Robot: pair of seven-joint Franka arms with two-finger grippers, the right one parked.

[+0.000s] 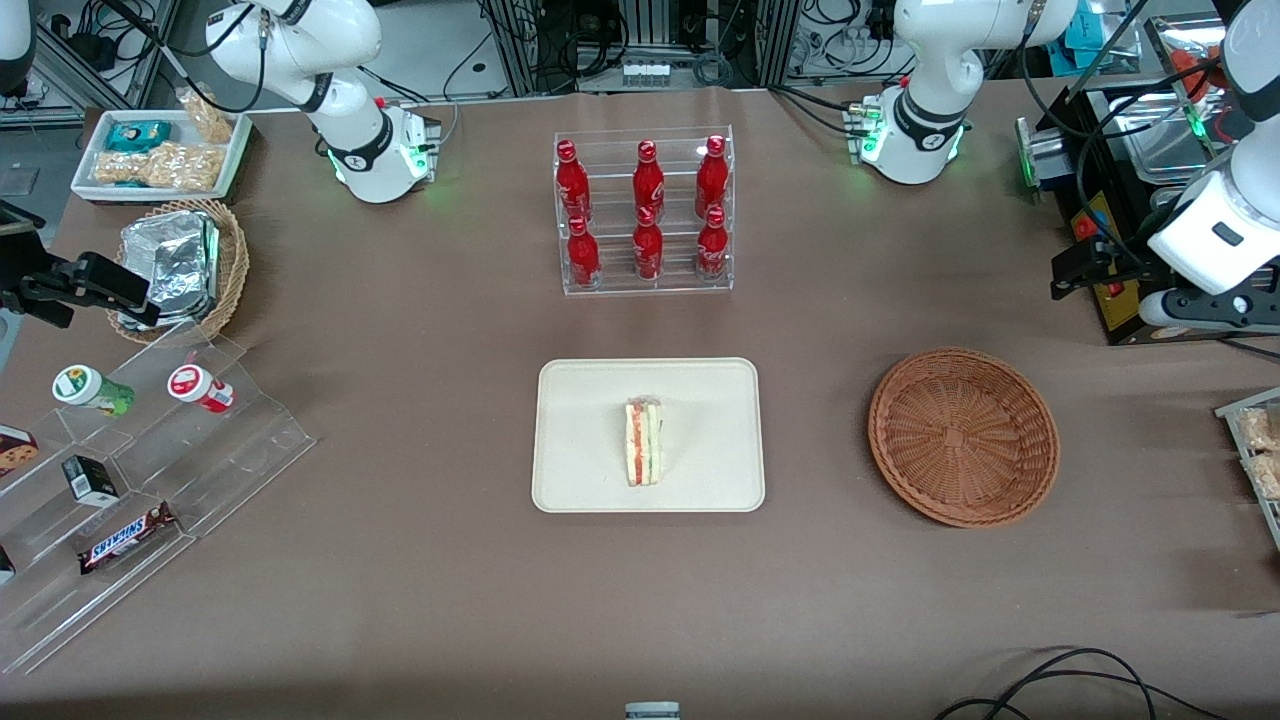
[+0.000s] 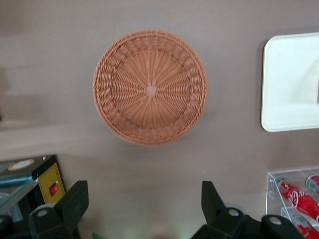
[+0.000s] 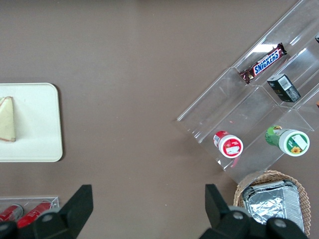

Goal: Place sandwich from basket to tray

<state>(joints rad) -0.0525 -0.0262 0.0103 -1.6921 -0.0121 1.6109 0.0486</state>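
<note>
The sandwich (image 1: 643,443) stands on the cream tray (image 1: 700,400), near the tray's middle, and also shows in the right wrist view as the sandwich (image 3: 7,119) on the tray (image 3: 40,124). The reddish-brown basket (image 1: 963,435) lies empty on the table beside the tray, toward the working arm's end. My gripper (image 1: 1070,275) hangs raised above the table, farther from the front camera than the basket. In the left wrist view the gripper (image 2: 144,191) is open with nothing between its fingers, and the basket (image 2: 150,87) and a corner of the tray (image 2: 289,84) lie below it.
A clear rack of red bottles (image 1: 645,210) stands farther from the front camera than the tray. A black box with a yellow panel (image 1: 1110,230) sits close to my gripper. Toward the parked arm's end are a stepped acrylic stand with snacks (image 1: 150,450), a tan wicker basket of foil packets (image 1: 185,265) and a white snack tray (image 1: 160,150).
</note>
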